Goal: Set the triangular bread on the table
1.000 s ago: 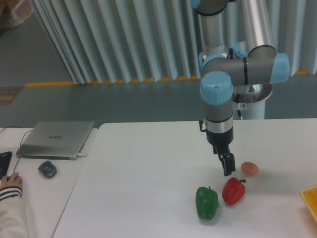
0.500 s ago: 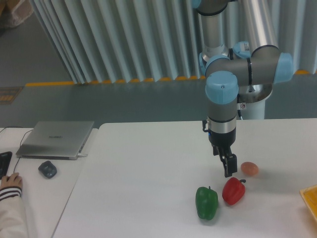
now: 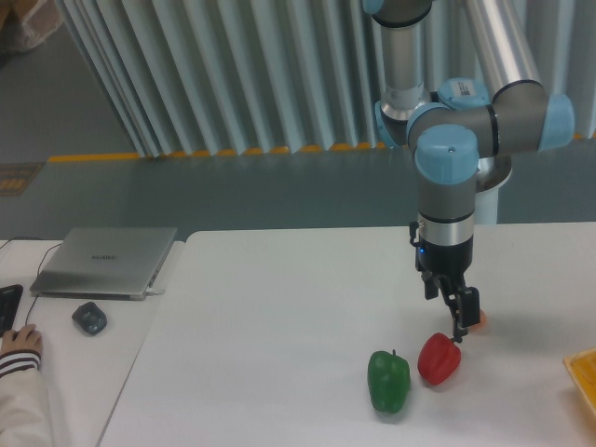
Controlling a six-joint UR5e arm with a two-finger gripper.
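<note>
The triangular bread is not in view. My gripper (image 3: 460, 326) hangs from the arm over the right part of the white table (image 3: 279, 354), pointing down, just above the red pepper (image 3: 438, 359). Its fingers are wide open with nothing between them. It stands in front of the small brown egg (image 3: 480, 321) and hides most of it.
A green pepper (image 3: 389, 380) stands left of the red one. The corner of a flat yellow tray (image 3: 583, 374) shows at the right edge. On the adjoining desk at the left are a laptop (image 3: 104, 261), a mouse (image 3: 89, 318) and a person's hand (image 3: 19, 343).
The arm has moved right, carrying the gripper from left of the egg to in front of it, above the red pepper. The peppers have not moved.
</note>
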